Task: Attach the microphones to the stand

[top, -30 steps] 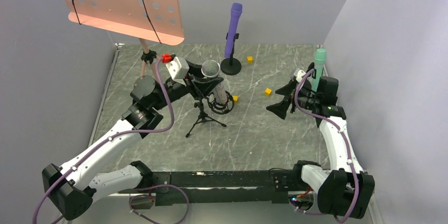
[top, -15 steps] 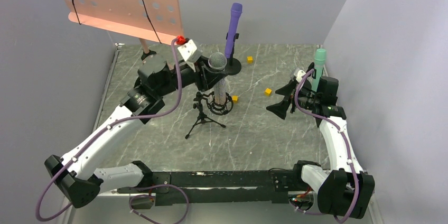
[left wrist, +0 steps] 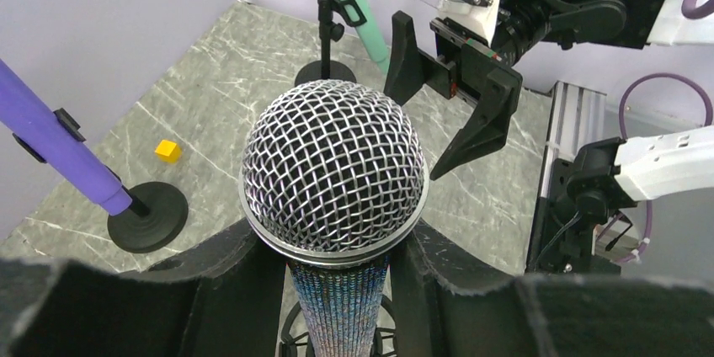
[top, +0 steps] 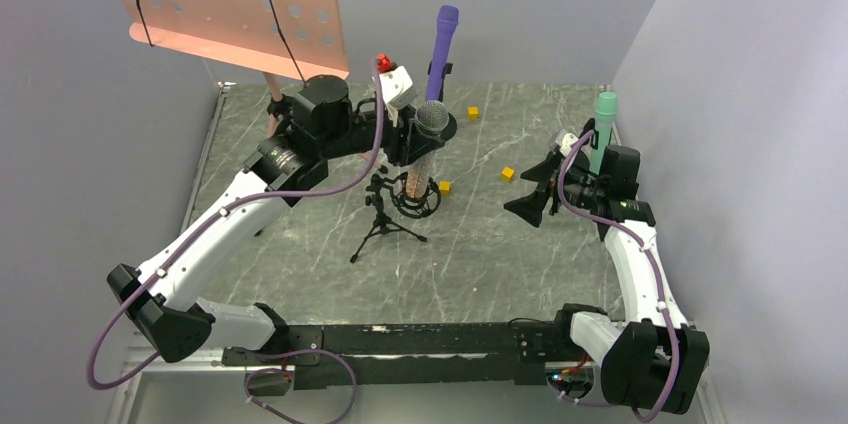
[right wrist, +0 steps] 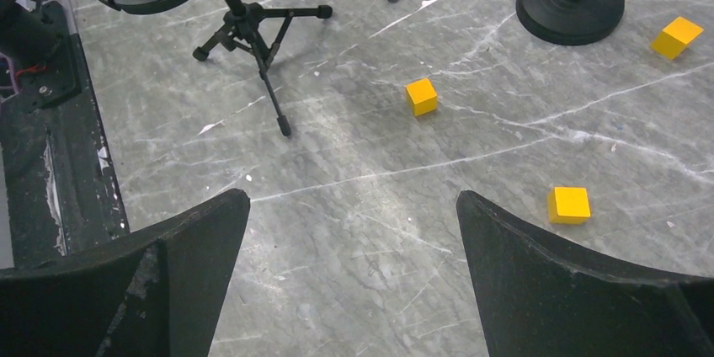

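Nearest me is the tripod stand (top: 385,224). Well to its right my right gripper (top: 533,196) hangs with jaws spread wide, and the mint microphone (top: 603,129) stands upright just behind it. Over the tripod's ring my left gripper (top: 410,139) pinches the copper microphone (left wrist: 333,172) upright, below its mesh head. A yellow cube (top: 443,186) lies just right of the tripod. Behind the tripod the purple microphone (top: 441,54) stands on its round base.

I'm seeing shiny silver wire mesh topping the glittery copper microphone (left wrist: 333,173), above a matt, grey-veined stone-look table (right wrist: 379,205).
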Controlling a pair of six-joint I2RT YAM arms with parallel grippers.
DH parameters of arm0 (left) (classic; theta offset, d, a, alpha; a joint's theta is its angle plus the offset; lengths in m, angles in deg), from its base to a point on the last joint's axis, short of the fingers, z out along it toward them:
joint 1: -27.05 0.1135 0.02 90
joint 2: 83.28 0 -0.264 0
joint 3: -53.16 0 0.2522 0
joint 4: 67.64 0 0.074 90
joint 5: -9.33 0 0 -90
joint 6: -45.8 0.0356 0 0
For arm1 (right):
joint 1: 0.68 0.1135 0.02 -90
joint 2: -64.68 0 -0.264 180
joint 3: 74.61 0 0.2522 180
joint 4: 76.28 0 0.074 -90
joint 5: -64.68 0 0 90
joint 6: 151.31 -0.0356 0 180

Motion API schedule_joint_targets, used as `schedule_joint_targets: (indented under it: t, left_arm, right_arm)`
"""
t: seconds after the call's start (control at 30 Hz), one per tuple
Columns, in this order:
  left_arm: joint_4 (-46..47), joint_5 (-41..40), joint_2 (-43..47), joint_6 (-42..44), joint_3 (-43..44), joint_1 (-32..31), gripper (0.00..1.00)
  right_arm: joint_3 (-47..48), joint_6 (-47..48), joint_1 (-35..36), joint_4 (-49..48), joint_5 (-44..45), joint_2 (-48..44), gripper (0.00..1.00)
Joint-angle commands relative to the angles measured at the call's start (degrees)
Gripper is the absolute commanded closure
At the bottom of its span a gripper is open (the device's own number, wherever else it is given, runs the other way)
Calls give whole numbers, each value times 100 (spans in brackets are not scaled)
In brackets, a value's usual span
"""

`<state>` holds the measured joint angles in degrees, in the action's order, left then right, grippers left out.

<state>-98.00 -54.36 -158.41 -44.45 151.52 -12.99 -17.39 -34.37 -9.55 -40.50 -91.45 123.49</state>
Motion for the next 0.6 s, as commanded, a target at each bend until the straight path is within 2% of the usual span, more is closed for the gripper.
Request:
schedule_joint_targets:
  t: [0.0, 0.2, 0.57]
  left_arm:
    - [-1261, -397, -246, 1044, -56, 34, 100]
    - [-1415, -424, -185, 1515, -199, -152, 100]
    - [-80, -222, 559, 804, -2145, -158, 100]
  right_arm:
    - [242, 162, -14, -37, -186, -56, 0]
    - [246, 163, -18, -31, -168, -35, 0]
    - [250, 189, -9, -17, -167, 30, 0]
